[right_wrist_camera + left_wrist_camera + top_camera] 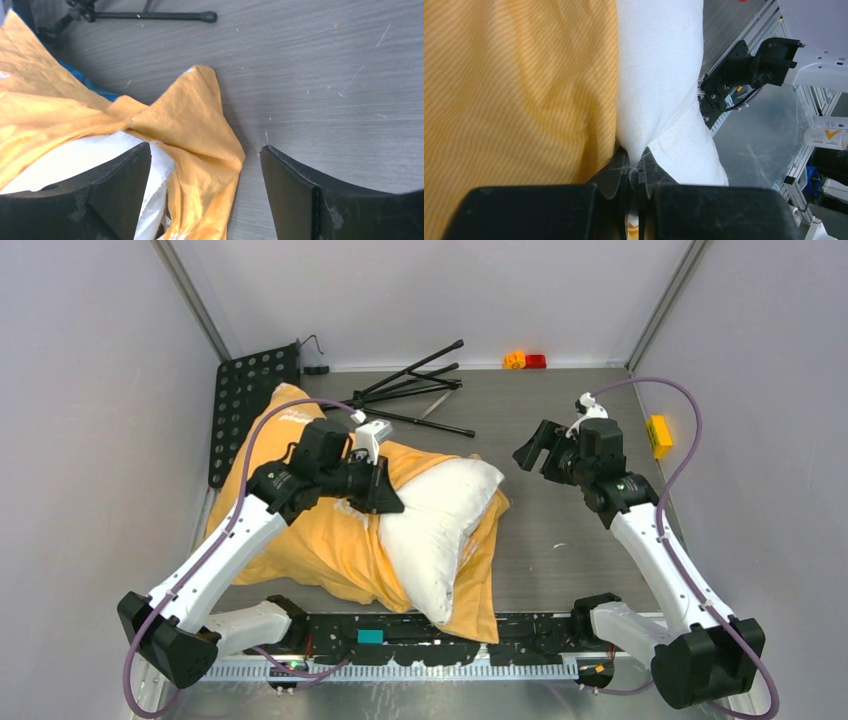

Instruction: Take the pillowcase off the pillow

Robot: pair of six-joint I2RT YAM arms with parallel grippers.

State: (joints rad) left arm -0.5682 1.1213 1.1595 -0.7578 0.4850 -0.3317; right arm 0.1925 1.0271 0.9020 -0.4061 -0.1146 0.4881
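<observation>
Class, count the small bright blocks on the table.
3: orange block and red block together at the back wall, yellow block near the right wall; the pillowcase could hide more.

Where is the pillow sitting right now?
In the top view the pillow lies just left of centre, sticking partly out of the orange-yellow pillowcase, with the left gripper pinching its white fabric.

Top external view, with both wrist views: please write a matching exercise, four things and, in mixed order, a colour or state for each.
1 pillowcase
2 pillow
3 left gripper
4 right gripper

a open, holding nothing
b orange-yellow face up
c white, partly uncovered
d shut on the pillow

Pairs: 1-b, 2-c, 3-d, 4-a
</observation>
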